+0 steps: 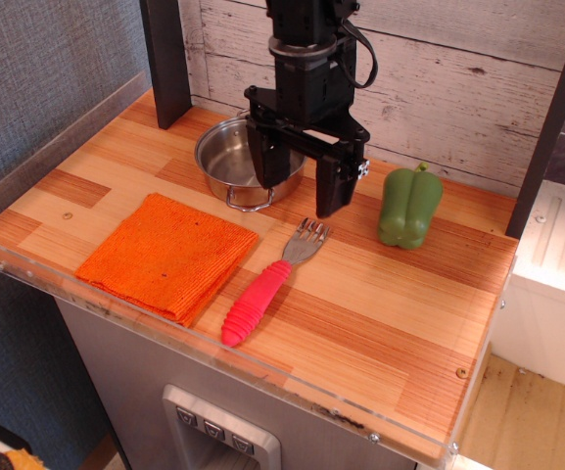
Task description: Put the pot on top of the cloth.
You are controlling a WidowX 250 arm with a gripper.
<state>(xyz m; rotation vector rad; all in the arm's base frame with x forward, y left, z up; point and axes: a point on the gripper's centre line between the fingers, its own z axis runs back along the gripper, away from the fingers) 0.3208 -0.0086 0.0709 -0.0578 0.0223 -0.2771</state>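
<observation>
The shiny steel pot (227, 159) stands at the back of the wooden counter, its right part hidden behind my gripper. Its front wire handle (248, 202) shows toward the camera. The orange cloth (167, 256) lies flat at the front left, apart from the pot. My black gripper (300, 189) hangs open and empty over the pot's right rim. Its left finger (265, 168) is in front of the pot bowl. Its right finger (332, 188) is outside the pot, above the fork's tines.
A fork with a pink handle (262, 294) lies right of the cloth, tines toward the pot. A green pepper (409, 207) stands at the right. A dark post (167, 59) and a plank wall (439, 69) bound the back. A clear guard (213, 357) edges the front.
</observation>
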